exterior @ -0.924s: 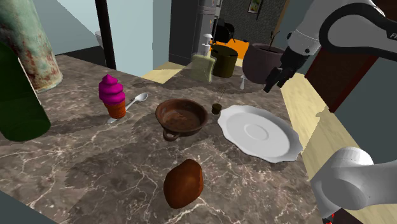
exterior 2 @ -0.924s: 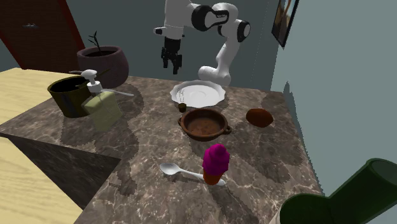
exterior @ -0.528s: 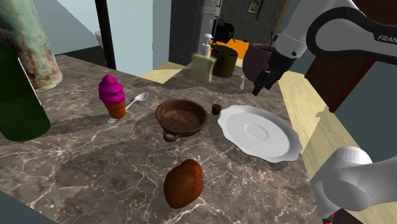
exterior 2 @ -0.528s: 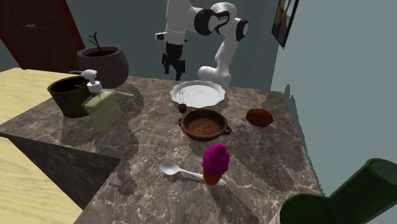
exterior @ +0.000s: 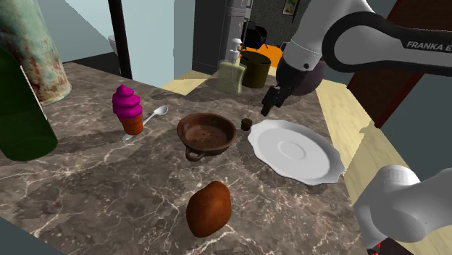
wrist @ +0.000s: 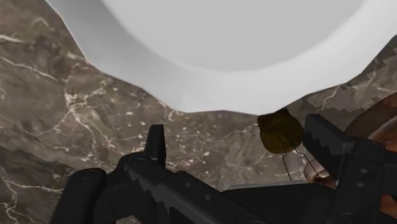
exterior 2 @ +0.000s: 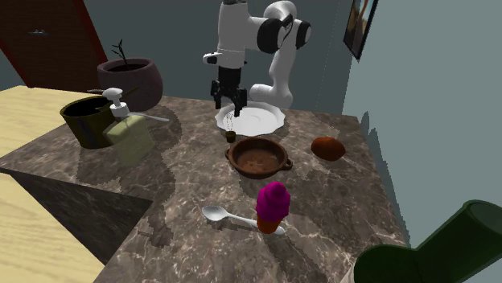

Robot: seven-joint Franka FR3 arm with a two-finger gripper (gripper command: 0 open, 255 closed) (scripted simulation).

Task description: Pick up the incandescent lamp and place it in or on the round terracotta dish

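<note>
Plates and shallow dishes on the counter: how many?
2. A white scalloped plate lies by the arm's base; a round brown dish with handles sits beside it, toward the pink ice cream. More could hide behind the green bottle.

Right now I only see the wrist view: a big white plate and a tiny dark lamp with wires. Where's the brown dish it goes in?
Observer: The round terracotta dish sits right next to the lamp, on the side away from the white plate.
Child: Am I touching it yet?
Observer: No. In the second exterior view the hand hangs in the air above the lamp, open.
Child: What's past the dish?
Observer: A pink ice cream cone with a spoon beside it, toward the shoulder view's left.
</note>
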